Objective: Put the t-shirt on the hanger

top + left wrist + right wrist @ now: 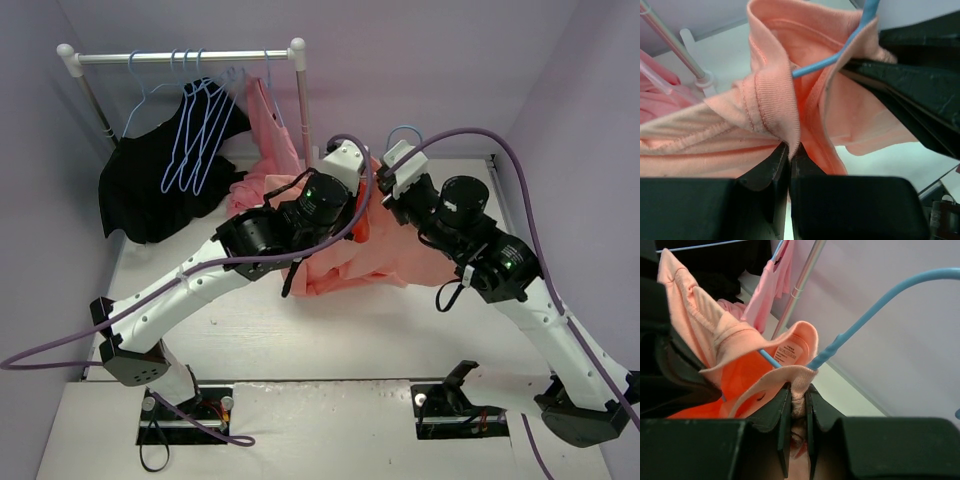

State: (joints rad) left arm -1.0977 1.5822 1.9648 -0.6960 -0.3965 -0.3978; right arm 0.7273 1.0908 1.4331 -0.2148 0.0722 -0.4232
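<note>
White table point(300, 340), lilac walls point(420, 60) — t-shirt point(392, 265) bunched mid-table.

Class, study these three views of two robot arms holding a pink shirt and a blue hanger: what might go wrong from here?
1. The left gripper and right gripper each pinch only a thin collar fold of the salmon-pink cloth t-shirt; it may slip free.
2. The thin light-blue wire hanger passes through the neck opening with only the right gripper's grip on it; it might tilt out.
3. The grippers sit close together and could collide.
</note>
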